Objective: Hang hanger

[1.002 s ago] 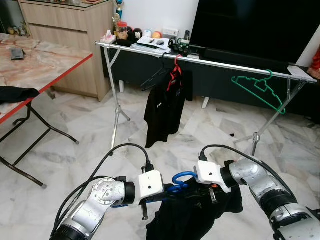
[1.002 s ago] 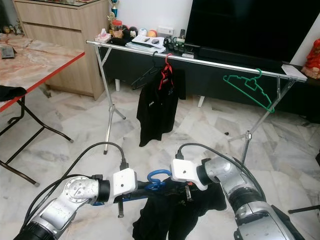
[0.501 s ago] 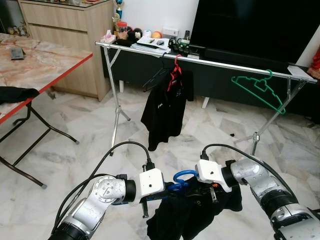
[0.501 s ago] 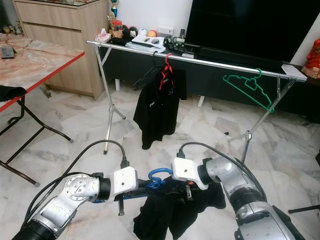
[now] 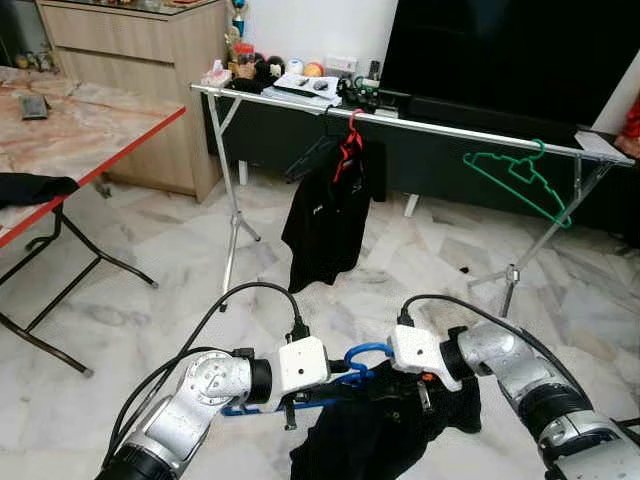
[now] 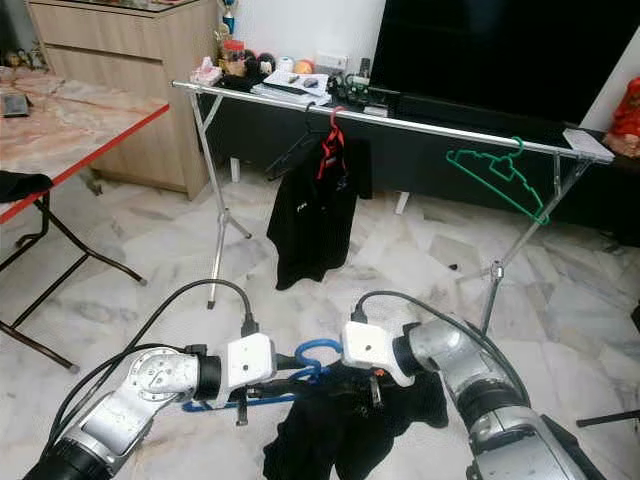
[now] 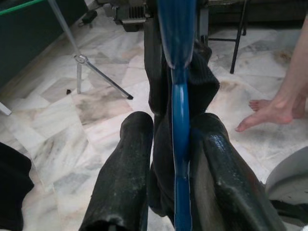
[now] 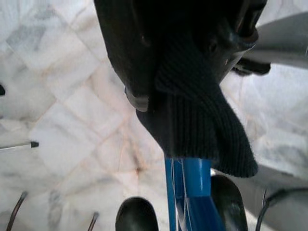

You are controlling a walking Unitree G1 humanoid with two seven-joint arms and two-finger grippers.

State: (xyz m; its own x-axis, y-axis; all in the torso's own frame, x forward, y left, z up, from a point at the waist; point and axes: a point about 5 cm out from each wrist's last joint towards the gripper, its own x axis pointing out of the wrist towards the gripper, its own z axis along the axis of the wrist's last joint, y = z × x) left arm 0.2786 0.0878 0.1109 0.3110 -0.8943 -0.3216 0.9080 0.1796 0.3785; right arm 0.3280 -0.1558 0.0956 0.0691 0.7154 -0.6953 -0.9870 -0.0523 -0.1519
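A blue hanger (image 5: 365, 352) carrying a black garment (image 5: 385, 430) is held low over the floor between my two arms. My left gripper (image 5: 342, 372) is open around the hanger beside its hook; in the left wrist view the blue bar (image 7: 179, 120) runs between the black fingers (image 7: 126, 163). My right gripper (image 5: 392, 366) is shut on the hanger from the other side, where the garment's collar (image 8: 192, 115) drapes over the blue hanger (image 8: 190, 187). The silver rail (image 5: 450, 130) stands well ahead and above both grippers.
On the rail hang a red hanger with a black shirt (image 5: 330, 215) and a bare green hanger (image 5: 520, 175). A red-edged table (image 5: 90, 130) stands at left, a wooden cabinet (image 5: 130, 60) behind it. A person's foot (image 7: 269, 113) rests on the marble floor nearby.
Both grippers have stayed at about the same height, and the hanger's blue arm now shows under my left arm. The black shirt on the rail has swung a little.
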